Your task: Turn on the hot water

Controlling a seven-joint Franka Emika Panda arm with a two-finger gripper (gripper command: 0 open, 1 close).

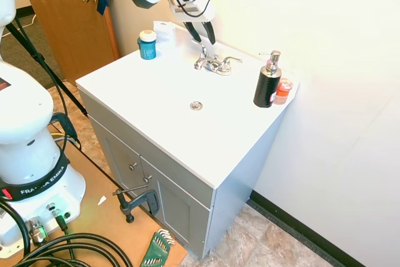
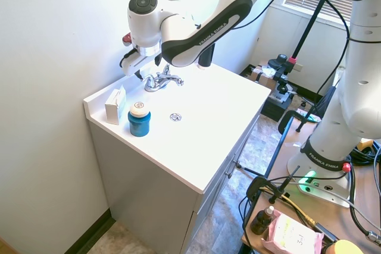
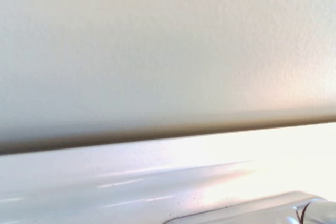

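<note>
jaws (image 1: 204, 37) hovering just above the faucet's (image 1: 215, 64) hot lever (image 1: 202, 53) | lever rising upright beneath them | grip unclear

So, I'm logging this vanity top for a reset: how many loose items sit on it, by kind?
Black soap pump bottle: 1
Blue jar with white lid: 1
Small orange-red container, behind the pump bottle: 1
Small white box: 1
Total: 4
</note>
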